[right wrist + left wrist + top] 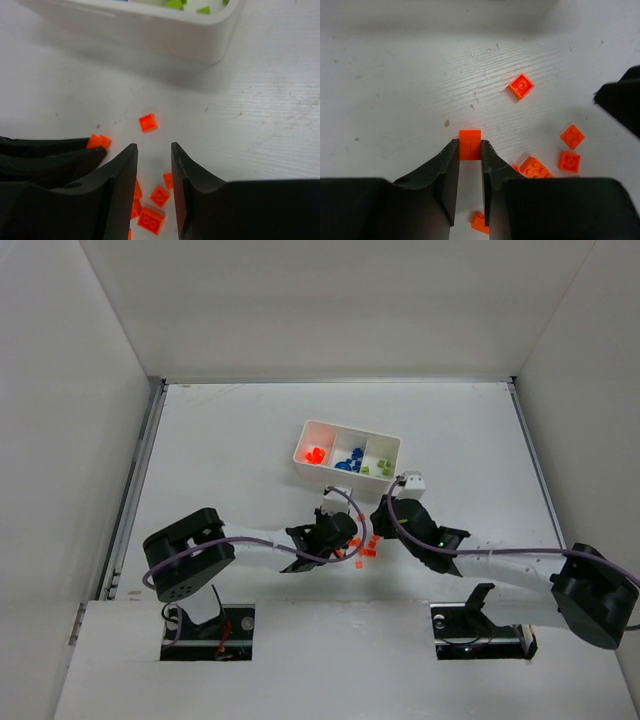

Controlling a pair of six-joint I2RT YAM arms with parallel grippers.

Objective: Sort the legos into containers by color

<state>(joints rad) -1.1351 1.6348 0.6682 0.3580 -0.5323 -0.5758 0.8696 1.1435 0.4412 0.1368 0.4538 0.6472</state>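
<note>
Left tool (469, 150): narrow, clamping one orange-red lego (470, 137), frame centre.
Right tool (154, 152): slightly parted, empty, over loose orange legos (159, 196) on counter (260, 125).
Tray (150, 30): upper frame edge.

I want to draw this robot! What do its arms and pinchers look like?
The left arm and right arm are white tubes with chunky black joints, each trailing a purple cable. The left gripper and right gripper have black curved fingers.
</note>
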